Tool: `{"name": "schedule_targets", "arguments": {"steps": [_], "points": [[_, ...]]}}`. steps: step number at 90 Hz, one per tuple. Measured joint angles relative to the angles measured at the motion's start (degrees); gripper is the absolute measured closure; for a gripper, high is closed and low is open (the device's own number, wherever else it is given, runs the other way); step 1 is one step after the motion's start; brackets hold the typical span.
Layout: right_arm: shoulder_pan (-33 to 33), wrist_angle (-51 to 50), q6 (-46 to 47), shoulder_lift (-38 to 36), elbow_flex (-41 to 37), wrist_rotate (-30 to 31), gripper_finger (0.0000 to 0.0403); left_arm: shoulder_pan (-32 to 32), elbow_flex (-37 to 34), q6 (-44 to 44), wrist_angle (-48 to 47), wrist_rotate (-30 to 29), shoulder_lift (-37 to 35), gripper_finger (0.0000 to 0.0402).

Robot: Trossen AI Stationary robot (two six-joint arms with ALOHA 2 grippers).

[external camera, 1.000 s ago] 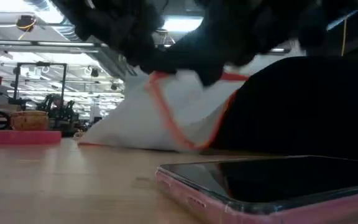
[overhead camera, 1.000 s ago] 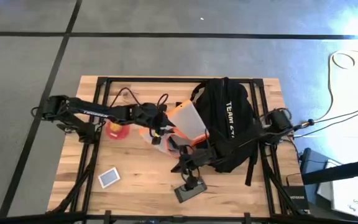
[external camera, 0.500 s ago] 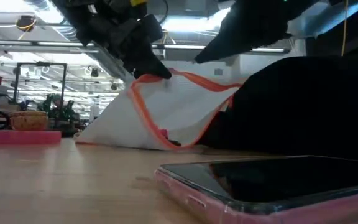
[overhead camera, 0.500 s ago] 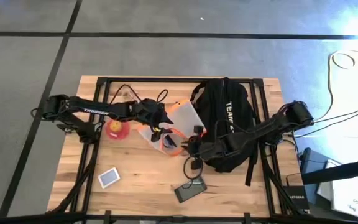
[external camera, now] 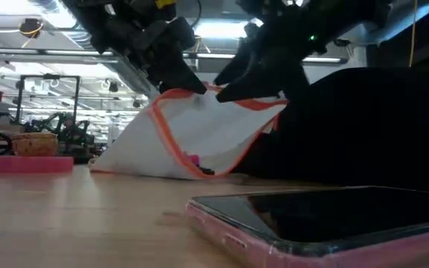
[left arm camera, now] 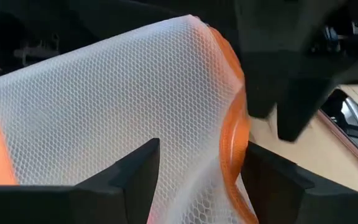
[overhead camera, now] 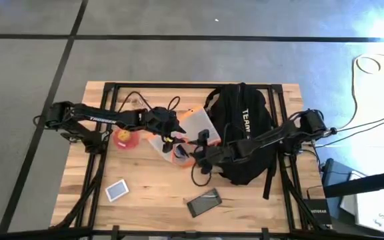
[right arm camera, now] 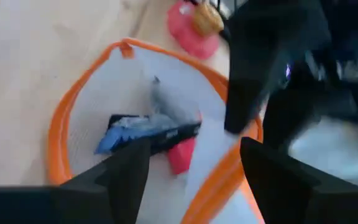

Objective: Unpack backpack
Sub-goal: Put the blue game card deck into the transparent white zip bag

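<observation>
The backpack (overhead camera: 245, 137) is lying on the bench's (overhead camera: 145, 187) right half. A white mesh pouch (overhead camera: 191, 130) beside it has the left gripper (overhead camera: 170, 135) open at its rim – the right gripper (overhead camera: 201, 157) is spread open over the pouch's orange-rimmed mouth.

Mesh pouch (overhead camera: 185, 137) left of backpack (overhead camera: 245, 130); phone (overhead camera: 203, 202) in front.

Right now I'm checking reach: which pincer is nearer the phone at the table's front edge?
Right. The right pincer hangs at the mesh pouch's open mouth, just behind the phone. The left pincer is open at the pouch's rim, farther back and left.
</observation>
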Motion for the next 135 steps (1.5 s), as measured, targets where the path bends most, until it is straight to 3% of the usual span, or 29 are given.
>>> {"name": "schedule_targets", "arguments": {"steps": [10,21,54,103,125,135], "points": [[0.47,4.79,-6.67,0.90,0.03,5.07,0.0187,0.01,0.00,-0.19,0.04,-0.99,0.00,0.0202],[-0.48,3.69,-10.96,0.91,0.06,6.88,0.0213,0.00,-0.02,-0.36,0.01,-1.50,0.00,0.0201],[-3.75,1.36,-12.35,0.96,0.04,3.72,0.0282,0.00,-0.02,-0.62,0.07,-1.66,0.00,0.0201],[-4.45,5.46,-18.14,6.23,0.07,5.57,0.0297,0.02,-0.07,-1.15,-0.09,-1.66,0.00,0.0201],[-4.47,5.78,-18.27,6.23,0.07,6.42,0.0389,0.02,-0.07,-1.21,-0.02,-1.65,0.00,0.0201],[-4.47,5.85,-18.00,6.23,0.07,6.42,0.0392,0.02,-0.07,-1.30,0.02,-1.66,0.00,0.0201]]}}
